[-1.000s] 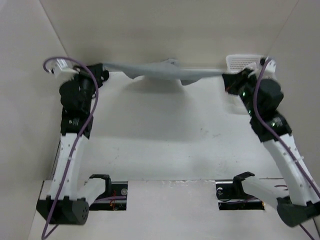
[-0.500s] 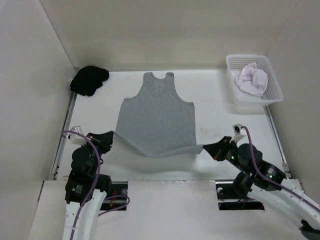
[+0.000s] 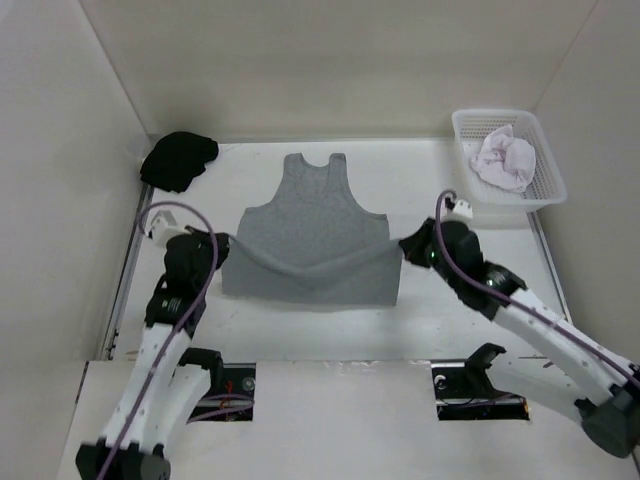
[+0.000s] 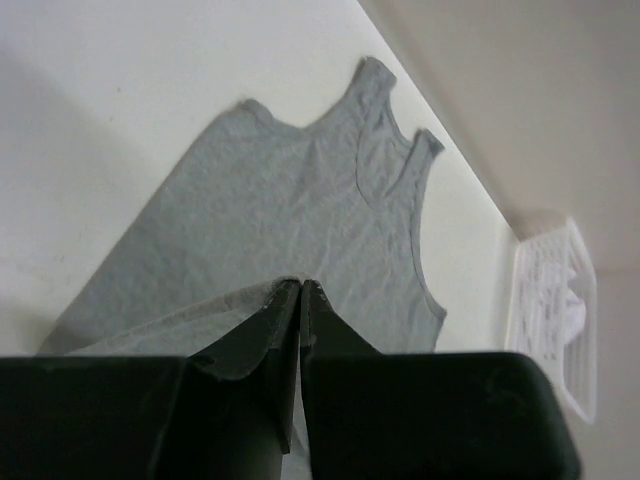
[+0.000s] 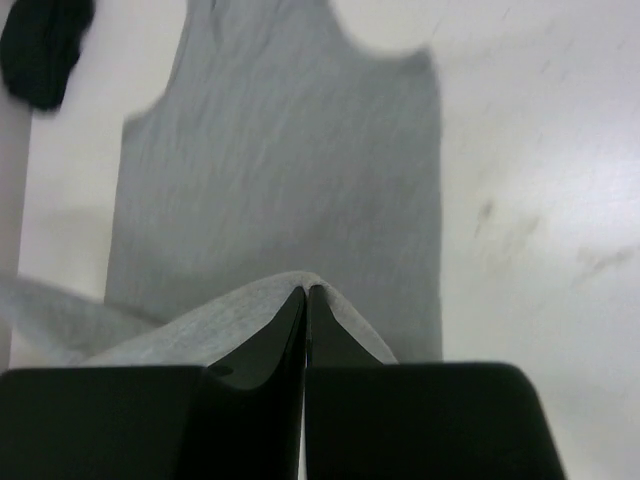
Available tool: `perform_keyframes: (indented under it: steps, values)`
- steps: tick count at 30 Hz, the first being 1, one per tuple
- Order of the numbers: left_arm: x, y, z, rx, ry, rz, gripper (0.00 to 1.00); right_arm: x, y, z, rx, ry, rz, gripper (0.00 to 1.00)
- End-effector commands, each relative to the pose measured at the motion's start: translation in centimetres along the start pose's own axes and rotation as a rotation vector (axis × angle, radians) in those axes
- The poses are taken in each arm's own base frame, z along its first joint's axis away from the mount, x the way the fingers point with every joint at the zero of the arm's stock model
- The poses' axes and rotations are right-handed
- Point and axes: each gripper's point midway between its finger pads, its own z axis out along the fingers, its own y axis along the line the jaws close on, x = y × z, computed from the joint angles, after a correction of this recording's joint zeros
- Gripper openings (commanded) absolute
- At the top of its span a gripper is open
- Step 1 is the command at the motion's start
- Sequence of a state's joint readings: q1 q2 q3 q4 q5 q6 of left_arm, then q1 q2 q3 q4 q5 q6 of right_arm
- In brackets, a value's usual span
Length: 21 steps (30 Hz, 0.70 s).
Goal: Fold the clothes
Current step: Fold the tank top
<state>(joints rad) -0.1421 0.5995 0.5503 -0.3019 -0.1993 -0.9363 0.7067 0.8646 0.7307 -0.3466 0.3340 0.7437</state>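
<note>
Pinching hem corners of the plain grey knit shirt (image 3: pixel 315 212) at nine and three o'clock, the left gripper (image 3: pixel 224 243) and right gripper (image 3: pixel 404 246) should advance level toward its twelve-o'clock neckline.

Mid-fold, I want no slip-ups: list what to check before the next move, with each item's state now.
1. Left claw shut on a hem corner of the grey shirt: ok.
2. Right claw shut on the other corner: ok.
3. Both corners level: ok.
4. Hem between them taut: not ok, it sags.
5. Neck end flat on the table: ok.
6. Black bundle apart from shirt: ok.
</note>
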Motion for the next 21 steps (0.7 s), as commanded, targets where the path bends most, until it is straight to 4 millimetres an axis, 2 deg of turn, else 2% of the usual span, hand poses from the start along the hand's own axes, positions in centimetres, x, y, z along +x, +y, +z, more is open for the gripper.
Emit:
perform_keyframes:
  steps: [1, 3, 5, 8, 11, 13, 14, 16, 18, 19, 21]
  values:
    - [-6.7, -6.9, 3.9, 0.147, -0.219, -0.078, 0.01, -9.1, 3.2, 4.0, -0.158, -0.177, 0.017, 0.0]
    - [-8.3, -7.9, 7.7, 0.123, -0.255, -0.091, 0.01, -12.5, 2.8, 8.0, -0.154, -0.187, 0.052, 0.0]
    - [-9.3, -8.4, 10.9, 0.103, -0.273, -0.093, 0.01, -14.7, 2.3, 11.3, -0.138, -0.185, 0.069, 0.0]
    - [-10.0, -9.5, 16.9, 0.078, -0.281, -0.08, 0.01, -18.0, 1.7, 16.5, -0.119, -0.19, 0.089, 0.0]
    - [-9.6, -10.0, 23.1, 0.054, -0.252, -0.052, 0.02, -20.5, 0.9, 22.2, -0.1, -0.184, 0.112, 0.0]
    - [-8.0, -10.1, 27.1, 0.056, -0.185, -0.017, 0.11, -20.9, 0.2, 25.7, -0.082, -0.157, 0.135, 0.03]
    - [-6.9, -9.7, 28.6, 0.049, -0.146, -0.011, 0.18, -20.6, 0.0, 27.0, -0.074, -0.14, 0.141, 0.1]
    - [-6.2, -8.5, 29.7, 0.024, -0.121, -0.025, 0.33, -20.2, -0.7, 28.3, -0.046, -0.126, 0.149, 0.32]
    - [-5.8, -7.4, 28.5, 0.01, -0.12, -0.042, 0.41, -19.6, -1.2, 28.0, -0.026, -0.128, 0.152, 0.49]
    - [-6.0, -7.2, 27.7, 0.013, -0.13, -0.041, 0.42, -19.4, -1.6, 27.7, -0.014, -0.135, 0.153, 0.52]
    - [-5.6, -6.1, 24.0, 0.016, -0.146, -0.045, 0.41, -18.7, -2.3, 26.3, 0.011, -0.137, 0.149, 0.54]
